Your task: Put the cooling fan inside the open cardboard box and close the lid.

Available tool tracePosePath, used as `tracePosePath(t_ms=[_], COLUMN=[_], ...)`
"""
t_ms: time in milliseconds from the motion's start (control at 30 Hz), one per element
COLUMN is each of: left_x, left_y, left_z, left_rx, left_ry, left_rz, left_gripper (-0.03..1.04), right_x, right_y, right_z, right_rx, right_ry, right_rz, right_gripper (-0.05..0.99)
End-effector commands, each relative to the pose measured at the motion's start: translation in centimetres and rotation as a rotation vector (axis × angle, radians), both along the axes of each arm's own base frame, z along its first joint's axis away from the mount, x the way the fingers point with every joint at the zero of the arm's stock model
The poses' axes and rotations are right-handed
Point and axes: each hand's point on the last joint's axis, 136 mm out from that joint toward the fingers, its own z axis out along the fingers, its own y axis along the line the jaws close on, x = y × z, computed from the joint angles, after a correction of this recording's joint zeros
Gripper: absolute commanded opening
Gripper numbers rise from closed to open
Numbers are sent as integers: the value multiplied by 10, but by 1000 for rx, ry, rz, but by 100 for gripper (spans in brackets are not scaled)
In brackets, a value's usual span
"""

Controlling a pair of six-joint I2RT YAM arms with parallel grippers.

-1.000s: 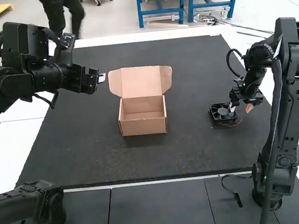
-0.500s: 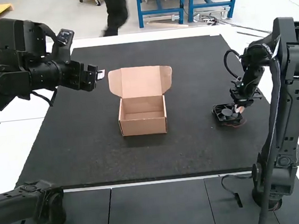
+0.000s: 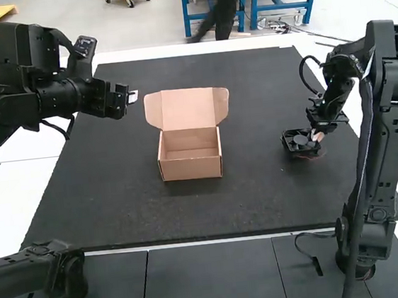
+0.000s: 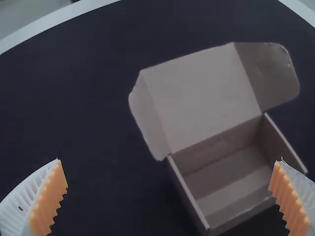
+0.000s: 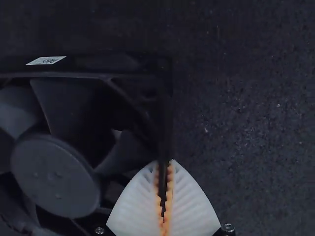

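The black cooling fan (image 3: 300, 142) is at the right of the black mat, tilted up off it. My right gripper (image 3: 316, 135) is shut on the fan's frame edge (image 5: 164, 128); its white ribbed fingers (image 5: 142, 209) pinch the thin rim beside the hub (image 5: 51, 174). The open cardboard box (image 3: 189, 152) stands mid-mat with its lid (image 3: 187, 108) folded back. My left gripper (image 3: 127, 99) hovers open to the left of the lid, above the mat. In the left wrist view the empty box (image 4: 221, 172) lies between its wide-spread fingertips (image 4: 47, 196).
The black mat (image 3: 105, 201) covers the table, with white table border at the left. The right arm's base stands at the mat's front right corner. A thin wire trails from the fan on the mat.
My right gripper closed on the fan's rim and raised it slightly, tilting it. The left gripper drew back a little to the left.
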Motion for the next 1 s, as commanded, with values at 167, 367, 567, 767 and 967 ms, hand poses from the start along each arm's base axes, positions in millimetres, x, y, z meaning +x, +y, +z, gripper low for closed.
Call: tracePosePath(t_ms=[167, 367, 567, 767, 967], left_x=[-3, -7, -16, -24, -31], left_y=[3, 4, 8, 10, 13], left_z=[16, 1, -10, -17, -18], left_rx=[-4, 16, 32, 40, 45], left_ry=[-46, -4, 24, 39, 42], left_rz=[1, 0, -5, -9, -12], left_gripper=[97, 97, 97, 97, 97], right_x=[2, -9, -15, -20, -34], right_y=[9, 19, 26, 39, 61], right_z=[76, 111, 144, 172, 187], right_rx=[59, 94, 115, 144, 172], right_ry=[-137, -187, -264, -336, -339], right_rz=[-81, -115, -143, -163, -148], right_gripper=[-2, -2, -2, -2, -2])
